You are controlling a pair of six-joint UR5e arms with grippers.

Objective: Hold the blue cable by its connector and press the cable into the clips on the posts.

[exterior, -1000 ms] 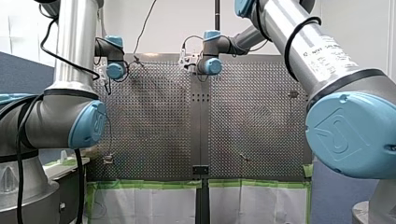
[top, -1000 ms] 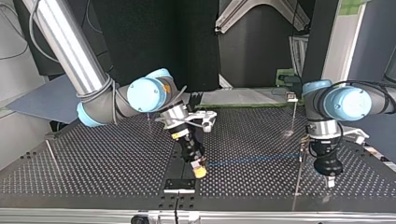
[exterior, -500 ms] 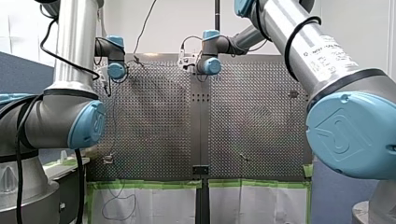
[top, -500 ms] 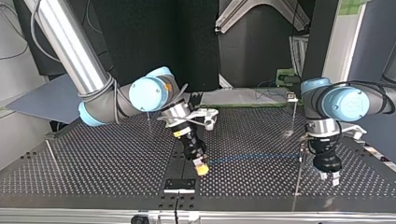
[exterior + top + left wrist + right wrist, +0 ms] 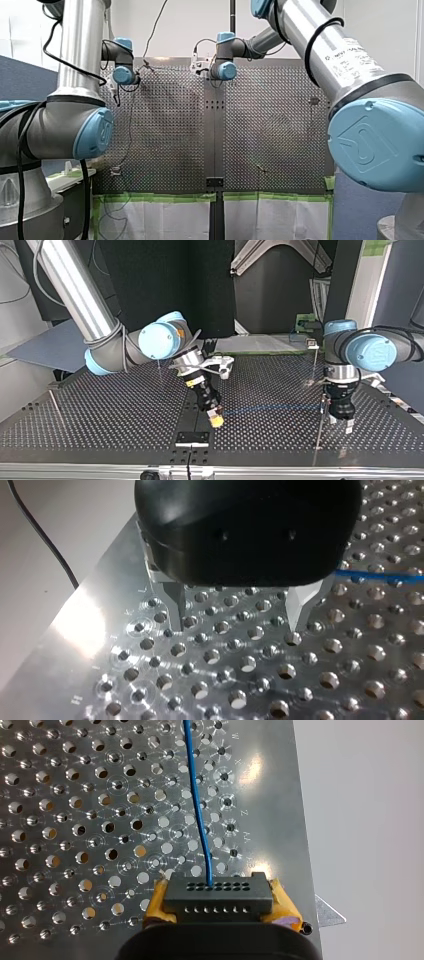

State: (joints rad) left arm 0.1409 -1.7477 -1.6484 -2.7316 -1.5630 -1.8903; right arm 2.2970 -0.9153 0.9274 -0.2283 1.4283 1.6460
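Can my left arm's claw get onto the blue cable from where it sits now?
Probably yes: the left claw is open just above the table, and the blue cable runs close beside it with nothing between them.

Silver tubes (image 5: 80,45), blue joint caps (image 5: 372,145), black cables (image 5: 20,190), yellow-padded right fingers (image 5: 283,904).

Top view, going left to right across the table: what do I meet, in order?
Thin post → my right gripper, shut on the connector → blue cable → my left gripper, open.
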